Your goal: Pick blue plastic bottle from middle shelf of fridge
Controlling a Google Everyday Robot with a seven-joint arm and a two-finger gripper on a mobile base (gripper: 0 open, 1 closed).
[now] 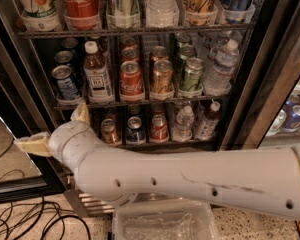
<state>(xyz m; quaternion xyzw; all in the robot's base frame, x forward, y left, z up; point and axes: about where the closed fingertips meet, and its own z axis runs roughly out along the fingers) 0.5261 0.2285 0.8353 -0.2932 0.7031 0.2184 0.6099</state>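
Observation:
The plastic bottle [97, 75] holds brown drink and has a white cap and a white label with dark print. It stands upright at the left of the middle shelf [140, 103] of the fridge [250, 99], between a blue can and a red Coca-Cola can. My gripper [57, 129] is open and empty, low and left of the bottle, in front of the lower shelf. One beige finger [32, 144] points left and the other finger [81, 113] points up. My white arm crosses the bottom of the view.
On the middle shelf stand a blue can [66, 81], a Coca-Cola can [131, 79], a gold can [161, 76], a green can [192, 74] and a water bottle [221, 66]. A clear plastic bin [162, 224] and cables [20, 224] lie on the floor.

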